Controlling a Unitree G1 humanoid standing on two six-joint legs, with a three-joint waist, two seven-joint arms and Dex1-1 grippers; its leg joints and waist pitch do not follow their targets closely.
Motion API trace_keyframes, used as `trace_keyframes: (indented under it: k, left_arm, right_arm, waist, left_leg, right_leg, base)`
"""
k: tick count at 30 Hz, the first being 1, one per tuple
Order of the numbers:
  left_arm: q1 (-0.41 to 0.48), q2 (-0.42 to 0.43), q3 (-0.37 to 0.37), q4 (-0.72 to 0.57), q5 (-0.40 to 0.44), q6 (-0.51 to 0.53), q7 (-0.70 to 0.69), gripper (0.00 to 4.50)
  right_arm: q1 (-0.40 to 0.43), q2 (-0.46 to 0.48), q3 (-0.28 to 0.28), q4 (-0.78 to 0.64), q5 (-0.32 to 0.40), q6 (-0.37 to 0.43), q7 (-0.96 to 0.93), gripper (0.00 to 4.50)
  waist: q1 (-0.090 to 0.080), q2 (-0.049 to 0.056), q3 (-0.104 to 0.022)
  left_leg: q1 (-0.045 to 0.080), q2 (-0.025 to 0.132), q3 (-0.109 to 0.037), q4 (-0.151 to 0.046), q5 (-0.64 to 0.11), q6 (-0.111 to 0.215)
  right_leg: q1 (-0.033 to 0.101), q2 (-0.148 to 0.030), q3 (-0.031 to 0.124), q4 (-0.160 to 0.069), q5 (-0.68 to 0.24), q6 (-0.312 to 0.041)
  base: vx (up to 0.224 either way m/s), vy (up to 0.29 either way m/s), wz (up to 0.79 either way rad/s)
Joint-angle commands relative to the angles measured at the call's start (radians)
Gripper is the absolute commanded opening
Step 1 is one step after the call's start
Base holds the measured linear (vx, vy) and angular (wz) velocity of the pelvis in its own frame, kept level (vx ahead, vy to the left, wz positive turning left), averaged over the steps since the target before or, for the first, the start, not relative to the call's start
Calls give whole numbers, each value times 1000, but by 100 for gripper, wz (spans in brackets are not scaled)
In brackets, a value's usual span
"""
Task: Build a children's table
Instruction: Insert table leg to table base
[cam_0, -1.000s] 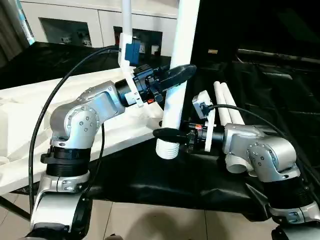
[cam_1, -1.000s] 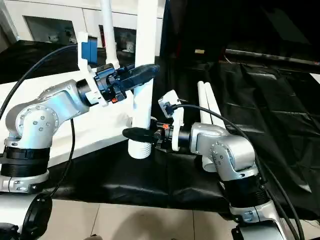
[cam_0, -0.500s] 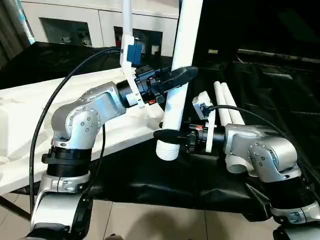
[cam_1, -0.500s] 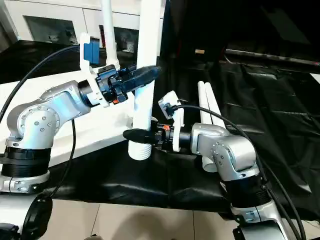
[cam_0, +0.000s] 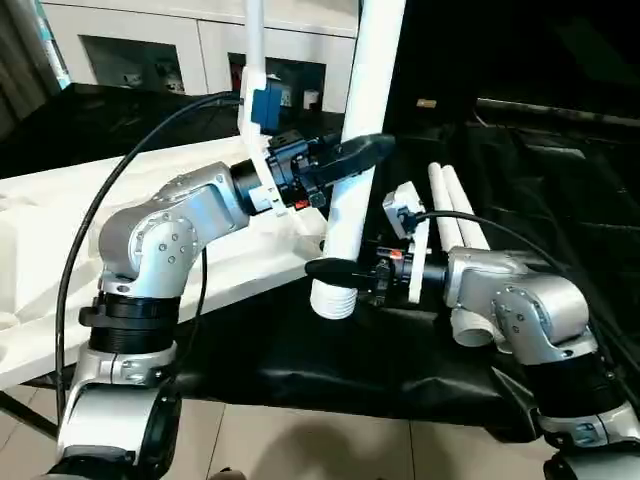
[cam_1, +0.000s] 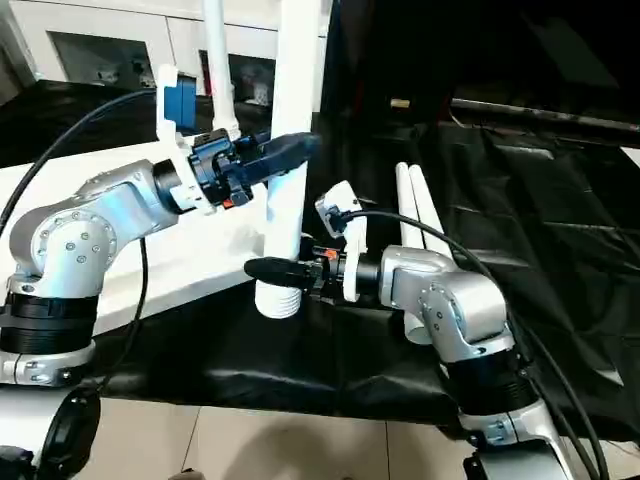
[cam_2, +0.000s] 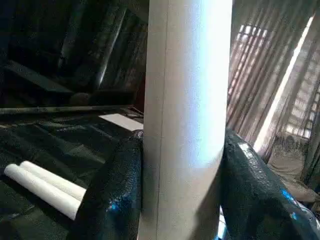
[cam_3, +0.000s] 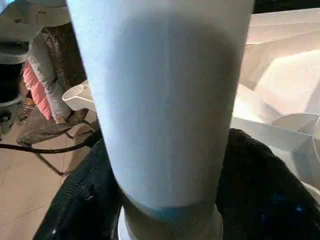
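Left of the upright leg (cam_0: 352, 190), the upturned tabletop (cam_0: 40, 215) is lying on the black-draped table (cam_0: 560, 200). The left gripper (cam_0: 355, 152) is clamping the leg's mid-shaft, jaws snug on both sides. Lower down, the right gripper (cam_0: 335, 270) is straddling it just above the threaded end, jaws seemingly loosening. Two spare legs (cam_0: 455, 215) are lying right of it. The leg is standing near vertical, thread down; hollow plastic, probably light, stiff and slippery, best gripped mid-shaft.

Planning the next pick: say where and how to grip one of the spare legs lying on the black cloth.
Grip a spare leg mid-shaft, coming from above with fingers across its width. It lies flat beside its twin, so only the rounded upper surface is free; the right hand sits nearest.
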Motion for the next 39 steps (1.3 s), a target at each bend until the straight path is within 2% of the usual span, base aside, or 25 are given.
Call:
trace_keyframes:
  k: [1, 10, 20, 22, 31, 38, 39]
  left_arm:
    - [4, -1, -24, -32, -2, 5, -28, 179]
    - [4, 0, -31, -37, -5, 3, -33, 179]
    - [5, 0, -31, -31, 0, -3, -34, 179]
    - [4, -1, -31, -31, 0, -4, -34, 179]
    - [4, 1, -28, -32, -2, -4, -34, 179]
    - [4, -2, -29, -27, 9, -18, -29, 179]
    - [2, -6, -25, -22, 5, -12, -21, 214]
  right_arm:
    - [-18, -17, -16, 5, -15, -11, -13, 304]
    - [-7, -18, -16, -16, 22, 19, 22, 304]
    - [4, -23, -7, -27, 26, 24, 37, 304]
    - [4, -23, -7, -28, 27, 26, 38, 276]
    - [9, -29, -5, -31, 38, 35, 48, 205]
    - [9, -31, -5, -27, 35, 31, 48, 197]
    - [9, -29, -8, -25, 31, 22, 42, 196]
  waist:
    - [2, -3, -80]
    - [2, -4, -80]
    - [2, -4, -80]
    - [3, -4, -80]
    - [3, -4, -80]
    - [3, -4, -80]
    - [3, -4, -80]
  left_leg:
    - [-8, 17, 1, -60, 25, 9]
    - [-9, 16, 2, -60, 27, 14]
    - [-9, 17, 2, -59, 25, 12]
    - [-9, 16, 2, -59, 23, 11]
    - [-9, 17, 1, -59, 28, 14]
    - [-9, 17, 1, -60, 17, 10]
    - [-9, 17, 2, -59, 18, 10]
  right_leg:
    - [77, -63, 61, -56, -59, -158]
    - [79, -63, 62, -55, -54, -161]
    - [78, -63, 61, -56, -57, -160]
    - [79, -63, 62, -56, -64, -158]
    - [78, -63, 61, -55, -56, -159]
    - [78, -63, 61, -58, -80, -151]
    - [77, -63, 61, -58, -79, -151]
  base:
    - [0, 0, 0]
    - [0, 0, 0]
    - [0, 0, 0]
    - [0, 0, 0]
    - [0, 0, 0]
    - [0, 0, 0]
    - [0, 0, 0]
